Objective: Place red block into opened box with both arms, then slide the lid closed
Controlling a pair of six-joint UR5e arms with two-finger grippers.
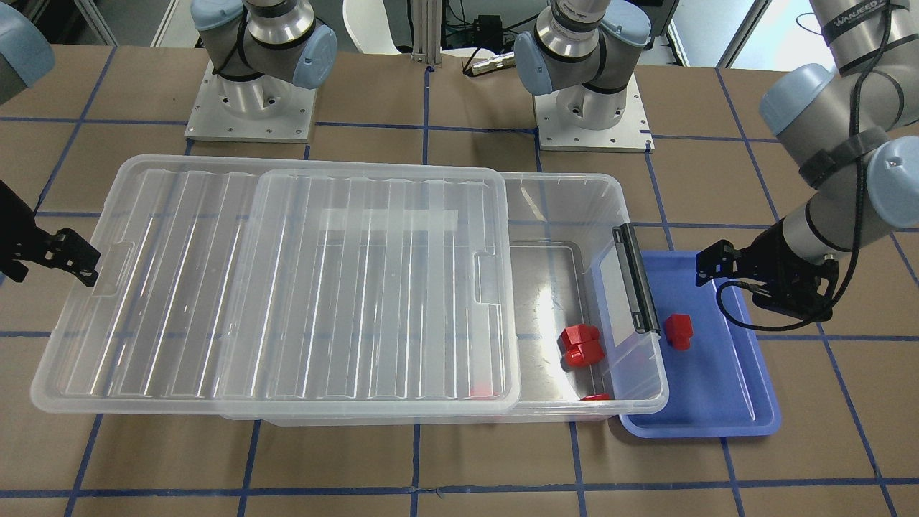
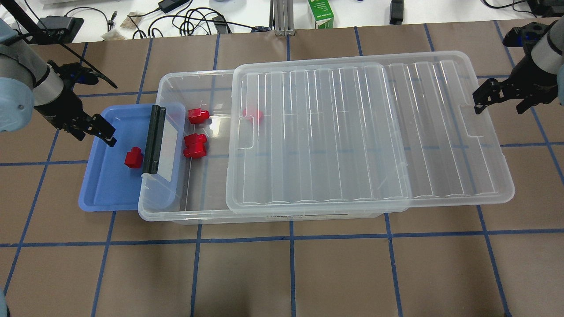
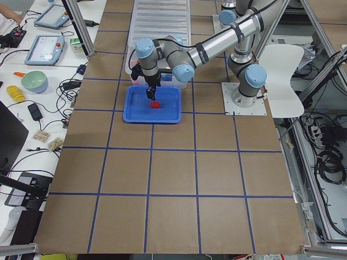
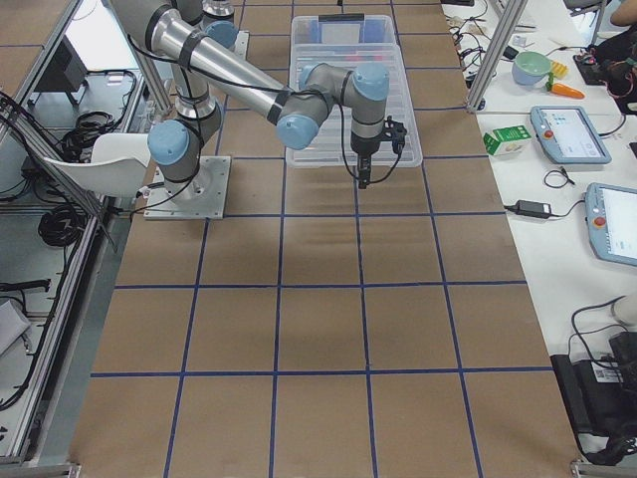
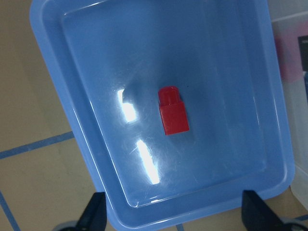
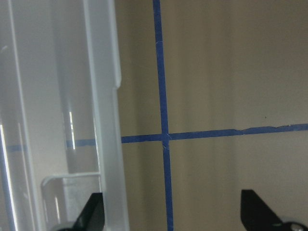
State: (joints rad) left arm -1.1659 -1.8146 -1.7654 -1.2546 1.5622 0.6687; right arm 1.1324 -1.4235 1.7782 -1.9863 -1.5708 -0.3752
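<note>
1. The red block (image 2: 133,158) lies in the blue tray (image 2: 105,185) (not in the box), just beside the black handle (image 2: 154,138) of the box (image 2: 198,215).
2. The left gripper (image 2: 96,131) hovers at 10 o'clock from the block, its fingers wide apart and empty.
3. The box is open at its 9 o'clock end, and other red pieces (image 2: 195,145) lie inside, perhaps three.
4. The lid (image 2: 352,132) sits offset toward 3 o'clock.
5. The right gripper (image 2: 500,99), fingers apart, is just beside the lid's 3 o'clock edge.

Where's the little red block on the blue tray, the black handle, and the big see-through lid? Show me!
red block (image 5: 174,119): left wrist view, on its square body.
black handle (image 2: 155,138): overhead view, middle of the bar.
lid (image 2: 370,132): overhead view, on the ribs near its middle.
</note>
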